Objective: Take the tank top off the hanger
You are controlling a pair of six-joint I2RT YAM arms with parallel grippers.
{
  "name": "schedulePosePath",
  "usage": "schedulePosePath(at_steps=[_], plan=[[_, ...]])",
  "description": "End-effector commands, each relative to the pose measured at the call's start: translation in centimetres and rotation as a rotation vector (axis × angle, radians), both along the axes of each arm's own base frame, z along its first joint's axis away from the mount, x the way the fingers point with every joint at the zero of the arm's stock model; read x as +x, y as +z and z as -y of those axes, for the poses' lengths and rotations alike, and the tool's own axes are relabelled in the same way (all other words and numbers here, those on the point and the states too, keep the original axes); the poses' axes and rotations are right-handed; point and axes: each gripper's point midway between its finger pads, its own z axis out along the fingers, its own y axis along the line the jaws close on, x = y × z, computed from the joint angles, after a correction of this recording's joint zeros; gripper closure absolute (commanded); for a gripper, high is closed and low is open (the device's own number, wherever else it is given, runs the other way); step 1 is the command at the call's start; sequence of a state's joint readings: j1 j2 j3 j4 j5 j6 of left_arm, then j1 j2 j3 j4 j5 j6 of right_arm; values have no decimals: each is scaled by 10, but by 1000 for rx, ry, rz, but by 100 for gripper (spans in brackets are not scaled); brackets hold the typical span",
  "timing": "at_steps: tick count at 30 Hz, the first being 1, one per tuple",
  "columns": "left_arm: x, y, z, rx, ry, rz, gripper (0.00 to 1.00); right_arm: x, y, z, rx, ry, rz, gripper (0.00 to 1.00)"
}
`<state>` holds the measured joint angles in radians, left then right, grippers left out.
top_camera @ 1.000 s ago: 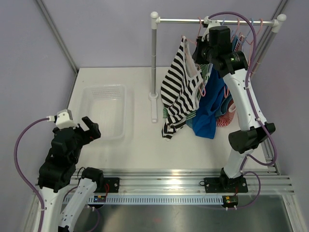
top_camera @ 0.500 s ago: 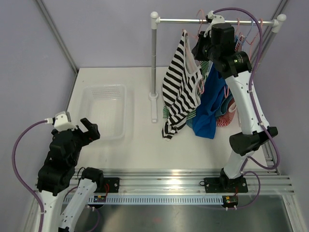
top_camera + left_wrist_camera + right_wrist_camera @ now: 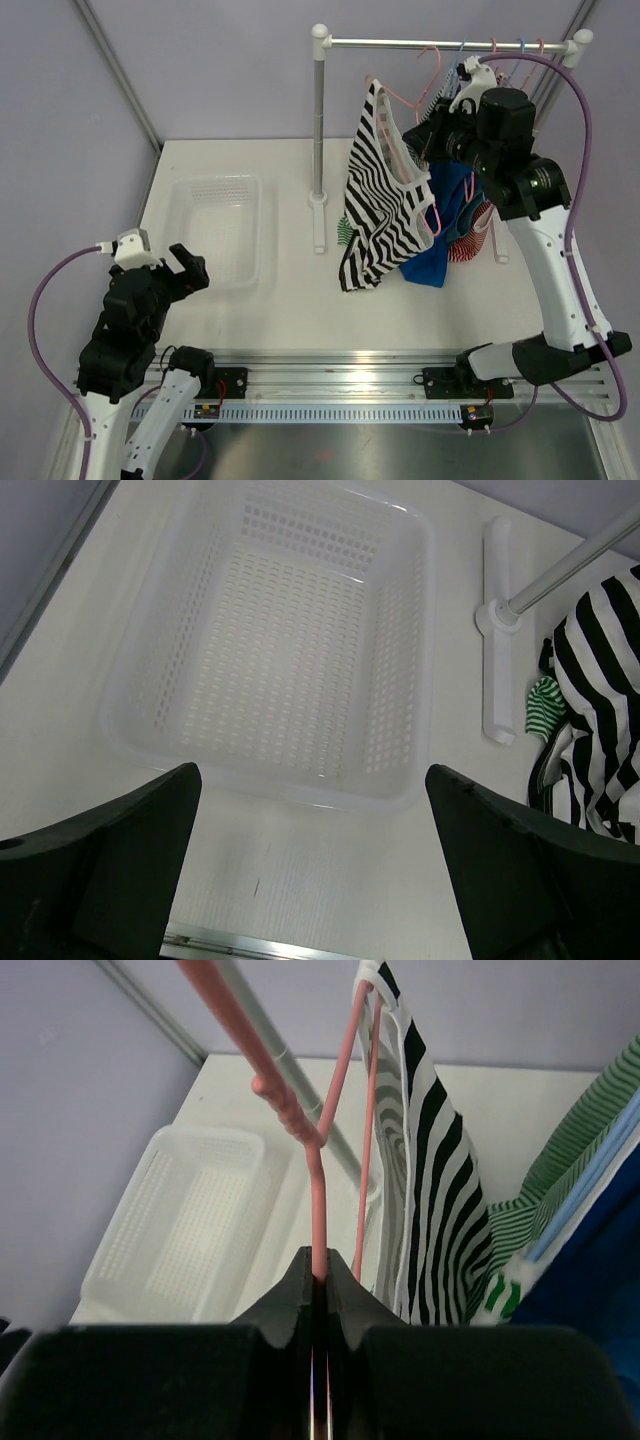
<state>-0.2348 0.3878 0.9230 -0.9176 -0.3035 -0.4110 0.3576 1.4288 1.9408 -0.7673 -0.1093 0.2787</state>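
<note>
A black-and-white striped tank top (image 3: pixel 385 200) hangs on a pink hanger (image 3: pixel 400 97) just below the rack's rail (image 3: pixel 380 43). My right gripper (image 3: pixel 440 125) is shut on the hanger's wire shoulder (image 3: pixel 318 1200), which runs up from between the closed fingers. The tank top (image 3: pixel 430 1160) drapes to the left of that wire. I cannot tell whether the hook still rests on the rail. My left gripper (image 3: pixel 185 268) stands open and holds nothing, at the left by the basket's near edge (image 3: pixel 300 795).
A white perforated basket (image 3: pixel 262 235) sits left of the rack's upright post (image 3: pixel 319 130). Blue (image 3: pixel 440 240), green-striped (image 3: pixel 345 232) and red-striped (image 3: pixel 470 240) garments hang behind the tank top. More hangers (image 3: pixel 520 50) sit at the rail's right end.
The right arm has swung right and toward the near side with the hanger in its grip. The tank top has moved right and down with it. The left arm has barely moved.
</note>
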Motion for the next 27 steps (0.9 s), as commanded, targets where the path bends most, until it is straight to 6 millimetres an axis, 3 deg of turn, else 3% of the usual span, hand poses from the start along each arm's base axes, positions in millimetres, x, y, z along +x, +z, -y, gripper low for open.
schedulePosePath(at_steps=[1,3,5,6,7,12,13,15,16,17,19,20,21,25,27], plan=[[5,30,11,-14,-71,98,1,-45,35,-14,119,141,101,100],[8,44,23,-40,-125,130,1,-63,22,-19,133,201,69,100],[14,59,36,-78,-178,158,1,-91,24,-17,138,260,83,100],[20,64,52,-105,-253,146,1,-103,12,-21,133,310,50,100],[25,67,60,-120,-289,148,1,-122,12,-18,133,335,54,100],[51,98,120,-276,-495,170,1,-167,-25,-11,135,394,-15,100],[50,111,144,-293,-569,183,1,-179,-26,-7,137,397,-6,100],[56,123,155,-269,-534,215,1,-188,-37,-4,131,401,-30,100],[43,138,178,-268,-613,236,1,-196,-41,0,120,401,-39,100],[53,139,187,-236,-578,235,1,-199,-44,1,115,400,-47,100],[39,145,219,-199,-662,245,1,-208,-49,4,103,404,-67,100],[47,150,232,-173,-641,256,1,-211,-51,6,96,402,-71,100],[37,152,247,-149,-684,263,1,-216,-53,9,85,400,-75,100],[38,158,285,-97,-707,293,1,-225,-57,15,75,388,-72,100],[43,150,298,-61,-699,280,1,-228,-59,14,79,399,-85,100]])
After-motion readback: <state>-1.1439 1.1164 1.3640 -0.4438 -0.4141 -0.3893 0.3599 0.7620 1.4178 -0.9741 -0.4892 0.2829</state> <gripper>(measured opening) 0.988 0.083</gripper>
